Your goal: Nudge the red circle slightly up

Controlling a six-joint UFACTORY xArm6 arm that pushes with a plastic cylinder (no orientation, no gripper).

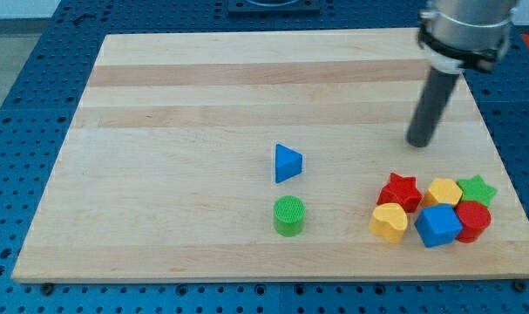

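Observation:
The red circle (pixel 474 220) lies at the view's bottom right, in a tight cluster. It touches a blue block (pixel 437 226) on its left, a yellow hexagon (pixel 444 191) above-left and a green star (pixel 478 188) above. A red star (pixel 401 191) and a yellow heart (pixel 389 221) sit at the cluster's left. My tip (pixel 418 144) rests on the board above the cluster, apart from every block, up and to the left of the red circle.
A blue triangle (pixel 287 163) lies near the board's middle, with a green cylinder (pixel 289 215) just below it. The wooden board (pixel 203 105) ends close below and to the right of the cluster; a blue perforated table surrounds it.

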